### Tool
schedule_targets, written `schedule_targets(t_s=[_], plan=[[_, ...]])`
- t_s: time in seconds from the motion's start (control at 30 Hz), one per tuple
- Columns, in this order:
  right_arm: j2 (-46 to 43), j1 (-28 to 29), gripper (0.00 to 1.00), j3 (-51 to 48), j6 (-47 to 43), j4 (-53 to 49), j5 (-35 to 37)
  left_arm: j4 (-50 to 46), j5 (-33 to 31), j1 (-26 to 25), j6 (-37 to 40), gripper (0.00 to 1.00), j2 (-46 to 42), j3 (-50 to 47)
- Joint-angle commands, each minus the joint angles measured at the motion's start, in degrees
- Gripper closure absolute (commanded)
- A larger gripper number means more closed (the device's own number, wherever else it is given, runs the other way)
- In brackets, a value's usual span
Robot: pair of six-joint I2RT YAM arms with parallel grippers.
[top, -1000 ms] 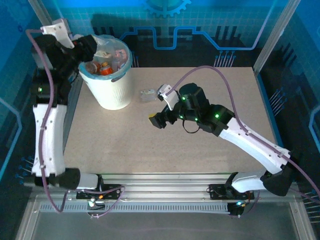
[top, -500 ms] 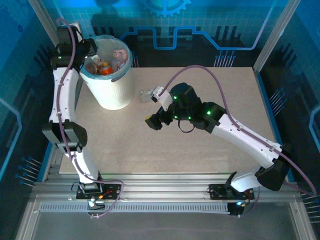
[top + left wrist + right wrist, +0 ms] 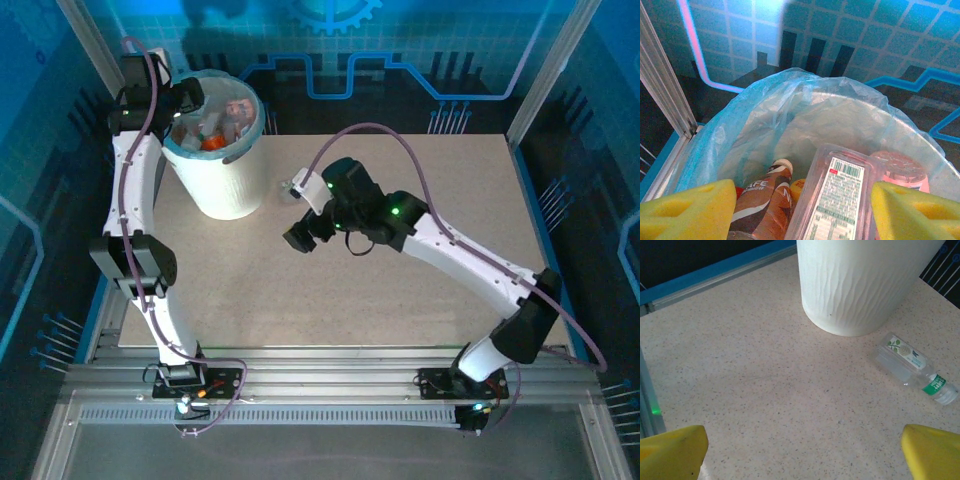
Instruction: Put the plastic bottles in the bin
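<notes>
The white bin (image 3: 226, 185) with its blue liner stands at the table's back left and holds several plastic bottles (image 3: 212, 128). My left gripper (image 3: 187, 98) hangs open over the bin's left rim. In the left wrist view its yellow fingers (image 3: 686, 210) stand wide apart above a clear bottle with a white label (image 3: 837, 200) and a brown bottle (image 3: 762, 200), both lying inside the liner (image 3: 740, 130). My right gripper (image 3: 300, 237) is open over bare table. One clear bottle with a green band (image 3: 912, 367) lies on the table by the bin's wall (image 3: 860, 285), farther back than the gripper and slightly to its left.
Blue rails and metal posts (image 3: 665, 95) frame the table close behind the bin. The speckled tabletop (image 3: 400, 330) is bare in the middle and on the right. The right arm's cable (image 3: 400, 140) loops over the table's back half.
The left gripper has opened over the bin, and the clear bottle now lies loose among the others. The right arm has moved left, towards the bottle by the bin.
</notes>
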Motion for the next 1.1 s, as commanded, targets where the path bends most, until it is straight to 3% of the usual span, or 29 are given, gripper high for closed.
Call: schedule_targets(t_s=[0.0,0.17,0.43,0.8,1.07], plan=[[4.3,-3.19,0.0,4.35,-1.55,-2.46,-1.22,1.07,1.75,0.21,-0.42,0.29,-3.58,1.95],[13.66,-9.86,0.0,12.67,-3.67,-5.5,-7.88,0.39,5.32,0.08,-2.07,0.3,-5.11,1.19],[33.86,-17.89,0.0,31.45,-8.91,-11.98,-10.86,0.18,7.77,-2.27,-2.04,0.31,-10.02,-4.15],[58.46,-21.35,0.0,56.27,-16.38,-20.03,-19.36,1.44,7.31,-8.22,2.09,0.3,-16.62,-13.04],[61.67,-21.31,0.0,53.91,-19.1,-21.75,-18.87,1.14,8.45,-10.11,2.38,0.29,-17.15,-12.04]])
